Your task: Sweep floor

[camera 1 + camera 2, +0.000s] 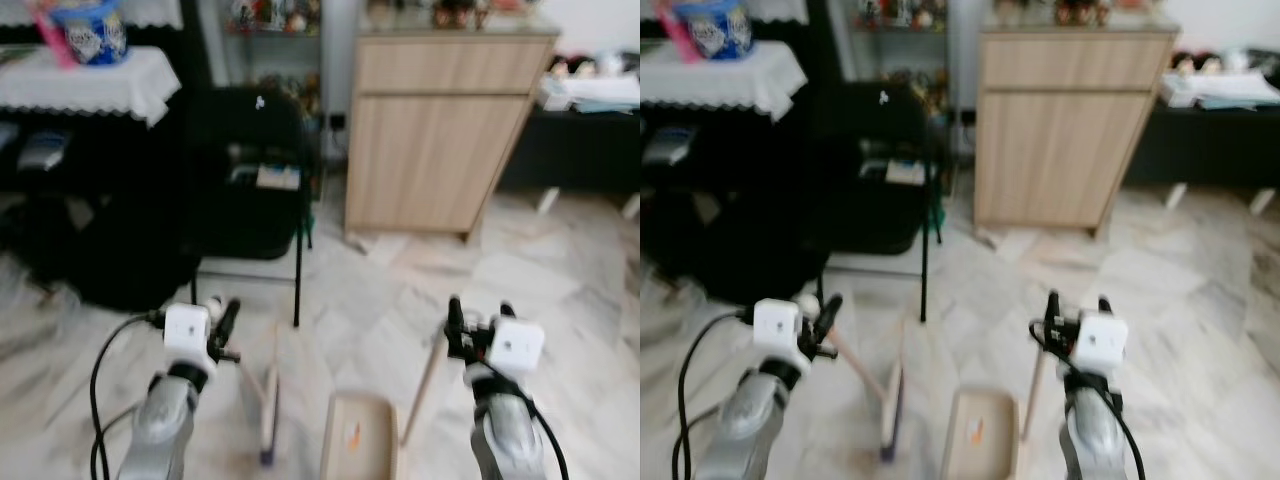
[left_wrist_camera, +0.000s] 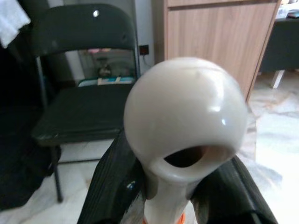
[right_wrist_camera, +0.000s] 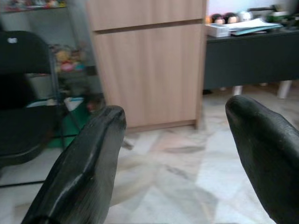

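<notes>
Two pincers over marble floor (image 1: 560,300) — left (image 1: 222,318) clamps broom handle (image 2: 184,116), right (image 3: 177,154) apart.

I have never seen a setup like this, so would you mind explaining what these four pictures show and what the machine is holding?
This is a walking humanoid robot with two silver arms, each ending in two long black fingers. Two pictures come from its head, looking down at a marble floor; they show the same scene. The other two come from cameras on its wrists, looking along the fingers.

The left gripper is shut on the rounded top of a broom, whose head rests on the floor. The right gripper is open, beside the upright handle of a dustpan that sits on the floor with a small orange scrap in it. Ahead stand a black folding chair and a wooden cabinet. The head pictures are slightly blurred.
</notes>
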Motion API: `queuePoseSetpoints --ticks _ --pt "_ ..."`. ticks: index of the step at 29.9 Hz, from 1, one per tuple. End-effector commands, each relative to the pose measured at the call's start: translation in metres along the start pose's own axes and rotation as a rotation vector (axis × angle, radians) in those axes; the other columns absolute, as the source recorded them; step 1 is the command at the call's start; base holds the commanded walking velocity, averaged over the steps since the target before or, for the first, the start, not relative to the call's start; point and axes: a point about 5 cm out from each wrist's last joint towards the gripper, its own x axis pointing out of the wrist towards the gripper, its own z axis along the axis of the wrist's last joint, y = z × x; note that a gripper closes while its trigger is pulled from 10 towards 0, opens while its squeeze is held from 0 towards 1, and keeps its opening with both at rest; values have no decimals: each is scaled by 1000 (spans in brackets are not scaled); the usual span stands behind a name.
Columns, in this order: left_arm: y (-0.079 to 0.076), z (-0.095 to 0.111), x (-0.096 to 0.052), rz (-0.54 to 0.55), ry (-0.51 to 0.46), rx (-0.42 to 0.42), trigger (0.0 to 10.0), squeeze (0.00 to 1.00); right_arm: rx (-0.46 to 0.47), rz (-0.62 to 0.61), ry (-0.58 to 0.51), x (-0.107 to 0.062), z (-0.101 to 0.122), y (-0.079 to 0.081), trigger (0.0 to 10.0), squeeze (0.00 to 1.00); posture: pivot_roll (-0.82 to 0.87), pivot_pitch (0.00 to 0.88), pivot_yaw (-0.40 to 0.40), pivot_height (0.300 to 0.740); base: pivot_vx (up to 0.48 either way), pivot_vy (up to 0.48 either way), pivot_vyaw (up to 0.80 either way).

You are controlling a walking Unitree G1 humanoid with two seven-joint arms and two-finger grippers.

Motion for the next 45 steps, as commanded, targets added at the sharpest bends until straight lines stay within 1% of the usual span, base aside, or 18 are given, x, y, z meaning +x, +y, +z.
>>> queuePoseSetpoints --ticks 1,15,16,18,19,23,24,25,30,32,35,36,37,38,45 --pt "-7 9 4 -21 -50 -7 10000 0 6 -13 -13 1 4 -3 10000 0 -51 0 22 740 255 0 0" --pt "1 10 2 10 -54 4 10000 0 5 2 -12 0 4 -1 10000 0 -51 0 21 740 0 0 0" --pt "1 10 2 10 -54 4 10000 0 15 3 -17 0 5 0 10000 118 -51 0 21 740 0 0 0" --pt "1 10 2 10 -54 5 10000 0 20 3 -20 0 5 0 10000 118 -51 0 21 740 0 0 0" --pt "1 10 2 10 -54 5 10000 0 22 3 -22 0 6 -1 10000 1000 -51 0 21 740 0 0 0" --pt "1 9 2 10 -53 5 10000 0 16 -1 -33 -1 9 -3 10000 1000 -55 0 21 740 0 0 0" --pt "1 9 2 10 -53 5 10000 0 0 12 -42 -1 12 -2 10000 1000 -56 0 22 740 0 0 0" --pt "1 9 2 11 -54 5 10000 0 -59 57 -63 -1 16 2 10000 1000 -57 0 22 740 0 0 0" --pt "1 9 2 12 -55 5 10000 0 -140 113 -59 -4 18 9 10000 1000 -60 0 21 740 0 0 0" --pt "1 9 2 12 -55 4 10000 0 -135 115 -58 -6 17 10 10000 1000 -59 0 21 740 0 0 0" --pt "1 9 2 11 -54 4 10000 0 -136 84 -40 -8 14 7 10000 1000 -58 0 20 740 0 0 0" --pt "1 8 2 11 -53 5 10000 0 -151 82 -21 -9 11 7 10000 694 -61 0 21 740 0 0 0" --pt "1 8 2 12 -52 5 10000 0 -159 82 -14 -9 10 7 10000 694 -61 0 21 740 0 0 0" --pt "2 8 2 12 -52 6 10000 0 -161 79 -4 -10 8 7 10000 0 -59 0 20 740 0 0 0" --pt "3 7 1 19 -49 6 10000 0 -176 86 32 -10 5 10 10000 0 -59 0 15 740 0 0 0"
